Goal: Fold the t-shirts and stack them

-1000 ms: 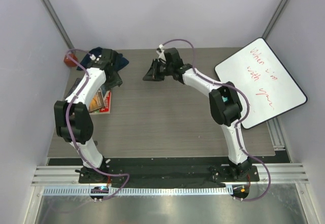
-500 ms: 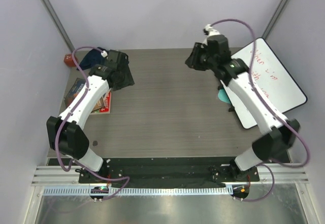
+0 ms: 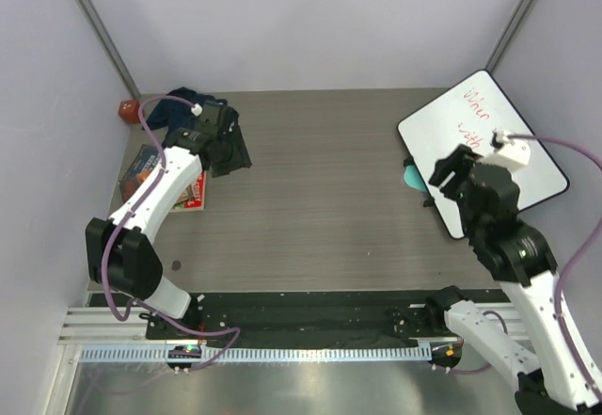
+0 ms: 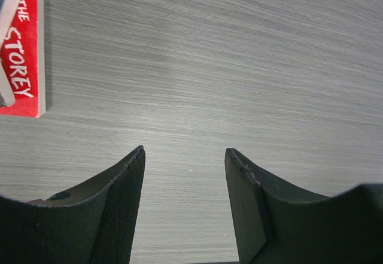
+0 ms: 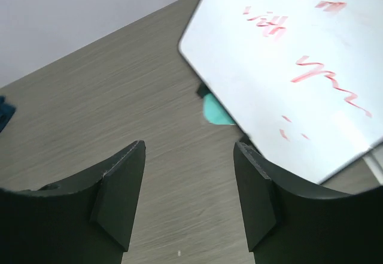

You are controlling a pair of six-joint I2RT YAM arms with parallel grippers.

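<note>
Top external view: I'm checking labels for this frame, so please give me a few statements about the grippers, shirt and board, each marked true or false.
1. The left gripper is open with nothing between its fingers. True.
2. The right gripper holds a t-shirt. False: it is open and empty, near the whiteboard.
3. The t-shirt lies bunched up at the far left corner of the table. True.
4. The whiteboard is blank. False: it bears red handwriting.
</note>
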